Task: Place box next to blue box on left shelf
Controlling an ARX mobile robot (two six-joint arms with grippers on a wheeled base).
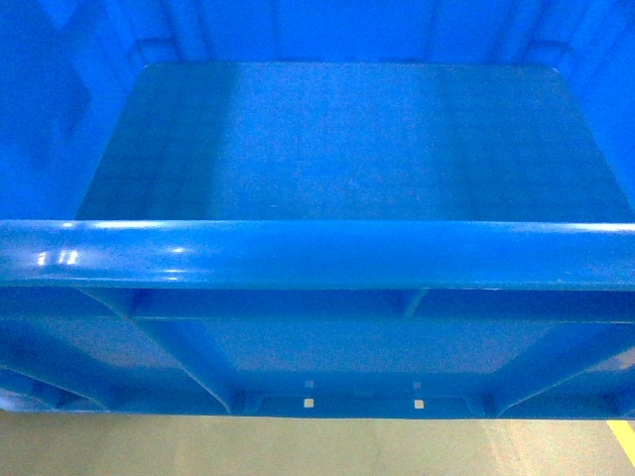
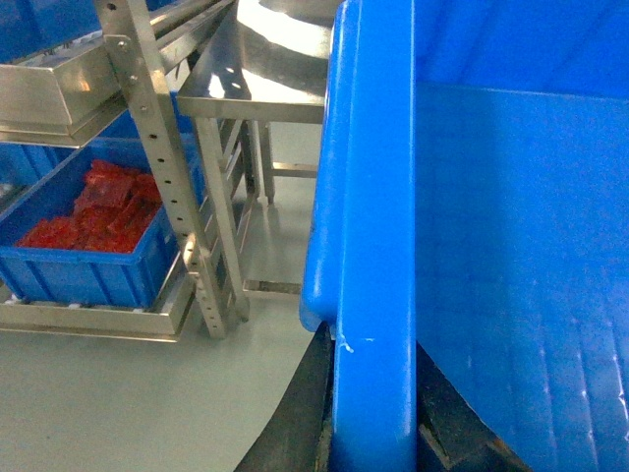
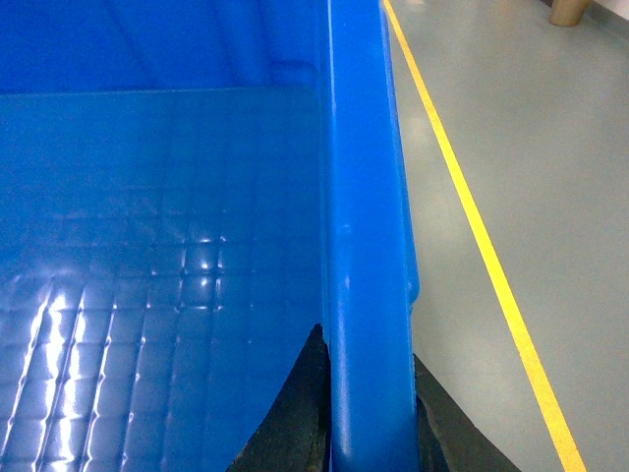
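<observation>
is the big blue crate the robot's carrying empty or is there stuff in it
Empty. The box shows only bare grid-textured floor in all three views; each hand, left and right, clamps a side rim.

I can read no text, label, brand or number anywhere in my views. The crate [image 1: 327, 253] I carry shows only plain blue plastic on its rim, walls and grid-textured floor. The one marking I see is a yellow line [image 3: 472, 226] painted on the floor [image 3: 550, 147], and it bears no writing.
</observation>
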